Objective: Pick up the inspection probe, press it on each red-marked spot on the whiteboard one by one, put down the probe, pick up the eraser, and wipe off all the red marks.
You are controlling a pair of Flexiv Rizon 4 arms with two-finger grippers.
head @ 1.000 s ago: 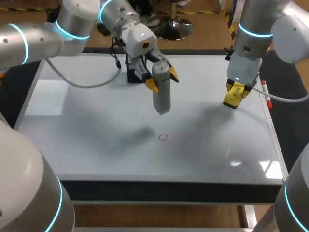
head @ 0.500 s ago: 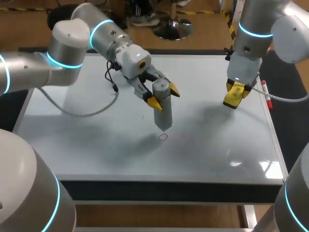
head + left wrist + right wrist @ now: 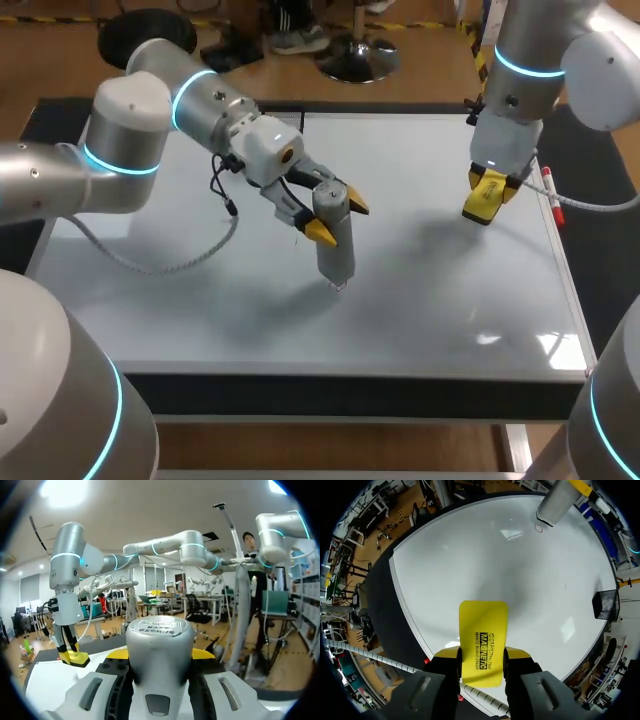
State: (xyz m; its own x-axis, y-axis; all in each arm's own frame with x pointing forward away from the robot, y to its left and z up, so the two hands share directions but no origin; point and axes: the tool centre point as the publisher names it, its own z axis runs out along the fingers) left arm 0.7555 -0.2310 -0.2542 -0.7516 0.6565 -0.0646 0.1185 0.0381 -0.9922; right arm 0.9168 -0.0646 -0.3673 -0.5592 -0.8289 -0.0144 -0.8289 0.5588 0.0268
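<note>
Two sets of fingers, both loaded.

Left fingers (image 3: pixel 320 231) are clamped on the probe (image 3: pixel 336 240), one yellow tip on each side of the grey barrel, just below its top. The probe is near upright with a slight tilt. Its lower end is down at the whiteboard (image 3: pixel 450 300), a little front of centre.

In the left wrist view the probe (image 3: pixel 159 630) shows its round top cap and some of the grey barrel below it, with yellow slivers of the left fingers (image 3: pixel 118 654) on both sides. The lower end is hidden there.

In the right wrist view the probe (image 3: pixel 555 502) ends right at the red mark (image 3: pixel 538 528), a small ring. I can't tell whether it actually touches. In the head view the probe end covers most of that ring.

Right fingers (image 3: pixel 451 655) are clamped on the eraser (image 3: pixel 482 640) by its long sides, and the yellow block sticks out ahead of them. The eraser (image 3: pixel 484 198) hangs above the whiteboard, clear of it, over the far half near the right edge and well apart from the probe.

A marker pen (image 3: pixel 551 198), white with red, lies along the whiteboard's right edge, near the eraser. A small black box (image 3: pixel 603 605) stands on the whiteboard near one edge, well apart from the red mark. The whiteboard lies flat on the desk (image 3: pixel 350 393).
</note>
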